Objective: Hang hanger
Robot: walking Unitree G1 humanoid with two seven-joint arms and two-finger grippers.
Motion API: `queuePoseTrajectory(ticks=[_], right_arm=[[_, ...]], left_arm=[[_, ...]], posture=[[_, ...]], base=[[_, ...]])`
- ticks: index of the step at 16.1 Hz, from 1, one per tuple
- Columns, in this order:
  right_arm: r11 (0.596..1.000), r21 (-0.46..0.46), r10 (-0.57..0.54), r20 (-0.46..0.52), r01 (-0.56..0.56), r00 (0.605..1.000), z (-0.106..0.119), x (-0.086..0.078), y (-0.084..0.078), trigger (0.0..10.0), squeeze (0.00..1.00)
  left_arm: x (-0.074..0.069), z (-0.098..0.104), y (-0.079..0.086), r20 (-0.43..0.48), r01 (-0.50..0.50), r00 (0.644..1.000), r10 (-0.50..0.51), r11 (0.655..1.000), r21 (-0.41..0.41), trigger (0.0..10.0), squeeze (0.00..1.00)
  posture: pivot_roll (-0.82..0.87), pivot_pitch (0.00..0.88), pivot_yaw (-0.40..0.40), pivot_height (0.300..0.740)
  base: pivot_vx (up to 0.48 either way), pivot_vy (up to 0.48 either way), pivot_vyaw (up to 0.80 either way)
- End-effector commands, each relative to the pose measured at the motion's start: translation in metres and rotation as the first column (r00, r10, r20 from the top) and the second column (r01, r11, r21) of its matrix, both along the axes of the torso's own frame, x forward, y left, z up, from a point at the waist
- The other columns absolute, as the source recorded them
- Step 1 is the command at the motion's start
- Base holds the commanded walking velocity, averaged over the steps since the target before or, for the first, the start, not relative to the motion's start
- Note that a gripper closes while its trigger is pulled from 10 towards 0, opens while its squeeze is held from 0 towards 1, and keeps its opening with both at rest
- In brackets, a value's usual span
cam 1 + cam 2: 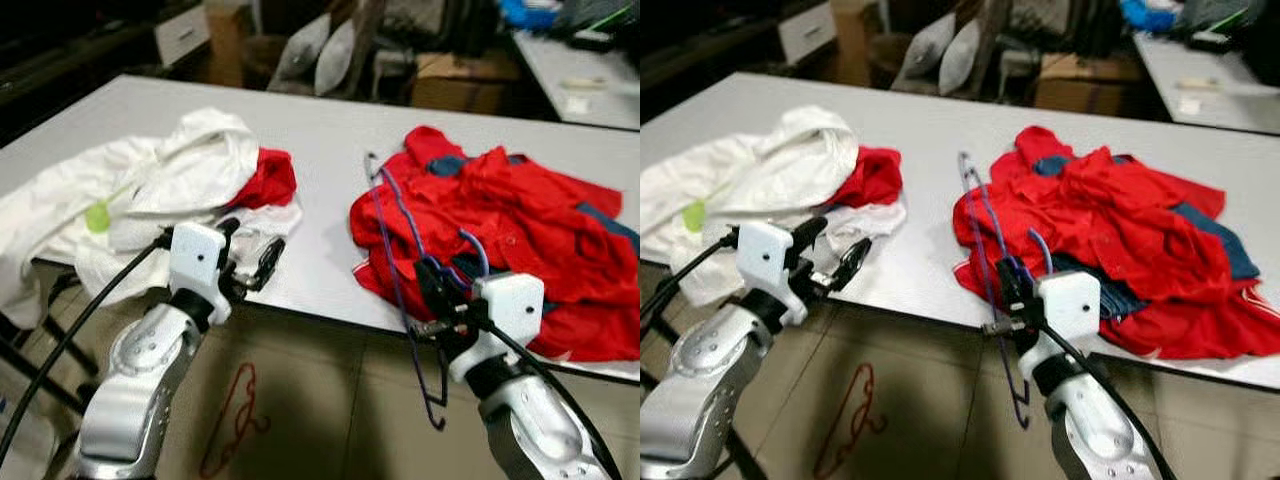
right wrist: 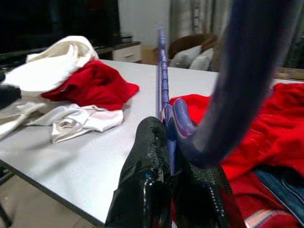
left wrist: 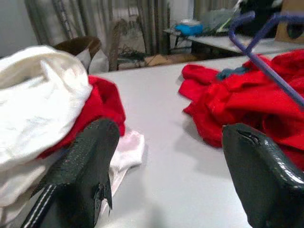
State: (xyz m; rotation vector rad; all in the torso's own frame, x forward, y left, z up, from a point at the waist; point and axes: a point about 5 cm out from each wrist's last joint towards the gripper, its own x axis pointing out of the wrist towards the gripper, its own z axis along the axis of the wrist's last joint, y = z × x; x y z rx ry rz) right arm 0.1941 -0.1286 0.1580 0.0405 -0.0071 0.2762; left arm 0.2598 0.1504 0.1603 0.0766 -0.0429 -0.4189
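1. A heap of white clothes [image 1: 150, 190] with a red garment [image 1: 272, 178] tucked in lies on the left part of the grey table [image 1: 320, 150].
2. The left pincer [image 1: 250, 258] hovers at the table's near edge, just beside the white heap, fingers spread and released, grasping nothing.
3. A red hanger [image 1: 232, 420] lies on the floor below, between the two arms.
4. The right pincer [image 1: 432, 290] is clenched on a purple hanger [image 1: 395, 260], which slopes across the near edge of the table, its lower end hanging below.
5. A pile of red clothes [image 1: 510, 230] covers the table's right part, under the purple hanger.
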Motion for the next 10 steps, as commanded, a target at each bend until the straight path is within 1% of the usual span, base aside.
queuePoseTrajectory(ticks=[1, 5, 6, 10], right_arm=[[0.999, -0.015, -0.032, 0.014, 0.032, 0.999, 0.003, -0.001, -0.005, 10.0, 0.00], [0.998, -0.038, -0.050, -0.001, 0.049, 0.999, 0.002, -0.002, -0.012, 10.0, 0.00], [0.998, -0.047, -0.050, -0.009, 0.049, 0.999, 0.001, -0.003, -0.015, 10.0, 0.00], [0.996, -0.071, -0.056, -0.045, 0.053, 0.997, -0.006, -0.005, -0.022, 10.0, 0.00]], left_arm=[[0.002, -0.005, -0.006, -0.027, 0.017, 0.999, -0.017, 1.000, 0.004, 10.0, 0.00], [0.002, -0.006, -0.013, -0.034, 0.030, 0.999, -0.030, 0.999, -0.010, 10.0, 0.00], [0.001, -0.006, -0.015, -0.034, 0.030, 0.999, -0.030, 0.999, -0.012, 10.0, 0.00], [-0.001, -0.009, -0.014, -0.041, 0.024, 0.999, -0.025, 1.000, -0.008, 10.0, 0.00]], posture=[[-0.04, 0.050, 0.059, 0.740], [-0.06, 0.064, 0.050, 0.740], [-0.06, 0.067, 0.044, 0.740], [-0.07, 0.073, 0.032, 0.740]], base=[[-0.300, 0.000, 0.00], [-0.293, 0.000, 0.00], [0.000, 0.000, 0.00], [0.000, 0.000, 0.00]])
